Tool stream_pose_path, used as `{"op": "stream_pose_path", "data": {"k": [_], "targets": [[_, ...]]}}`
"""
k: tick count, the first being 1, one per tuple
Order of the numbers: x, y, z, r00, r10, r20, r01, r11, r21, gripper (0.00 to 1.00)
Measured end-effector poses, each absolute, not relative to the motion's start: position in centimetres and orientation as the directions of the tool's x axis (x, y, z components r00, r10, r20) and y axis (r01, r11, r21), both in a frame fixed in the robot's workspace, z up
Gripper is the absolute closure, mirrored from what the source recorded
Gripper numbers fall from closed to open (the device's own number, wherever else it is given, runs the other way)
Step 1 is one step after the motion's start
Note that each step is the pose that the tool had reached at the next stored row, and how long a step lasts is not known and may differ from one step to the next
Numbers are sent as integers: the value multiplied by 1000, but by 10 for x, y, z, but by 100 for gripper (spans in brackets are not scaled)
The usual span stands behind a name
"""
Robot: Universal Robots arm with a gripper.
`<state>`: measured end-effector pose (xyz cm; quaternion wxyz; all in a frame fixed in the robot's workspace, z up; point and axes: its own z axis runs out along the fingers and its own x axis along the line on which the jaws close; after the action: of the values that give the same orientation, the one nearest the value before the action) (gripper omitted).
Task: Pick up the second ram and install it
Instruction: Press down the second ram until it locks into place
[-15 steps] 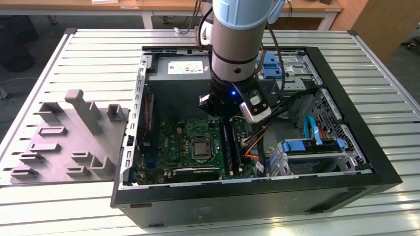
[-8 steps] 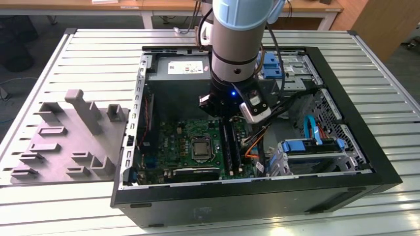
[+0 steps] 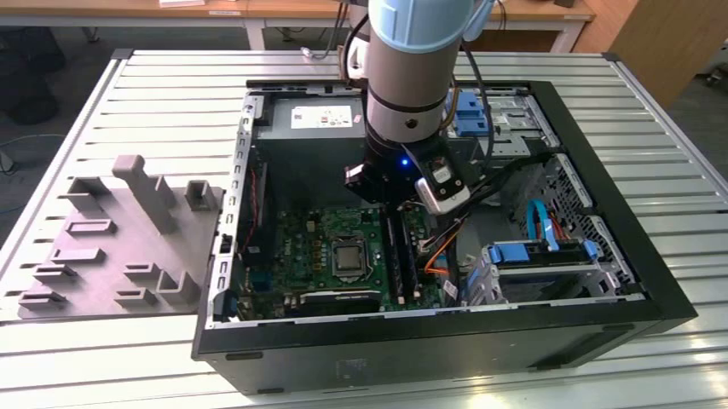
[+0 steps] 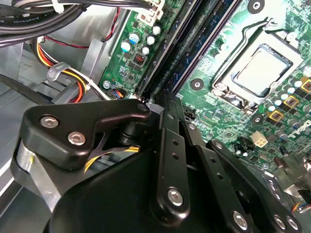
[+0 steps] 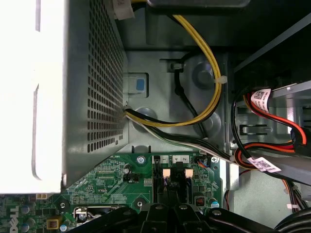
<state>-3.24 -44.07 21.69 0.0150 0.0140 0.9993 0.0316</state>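
Down inside the open computer case (image 3: 637,290), my gripper (image 3: 394,207) sits low over the memory slots of the green motherboard (image 3: 330,247). In the second wrist view its fingers (image 4: 167,104) are drawn together, and the gripper (image 4: 166,98) touches down at the near end of the second ram (image 4: 192,58), a slim dark blue-green stick lying along a black slot. That stick (image 3: 401,251) runs toward the case's front edge in the exterior view. The first wrist view has the gripper (image 5: 170,208) just short of the slots' white end latches (image 5: 166,173). Nothing is lifted.
The processor socket (image 4: 260,68) lies beside the slots. Yellow and black cable bundles (image 5: 204,97) and the perforated power supply (image 5: 92,82) stand past the slot ends. Drive cages with blue parts (image 3: 534,256) fill the exterior view's right. A grey fixture (image 3: 114,247) rests outside the case.
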Motion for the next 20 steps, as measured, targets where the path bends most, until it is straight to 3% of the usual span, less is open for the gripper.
{"op": "stream_pose_path", "data": {"k": [20], "targets": [[-32,-442,238,-999,29,-29,27,998,63,89]]}}
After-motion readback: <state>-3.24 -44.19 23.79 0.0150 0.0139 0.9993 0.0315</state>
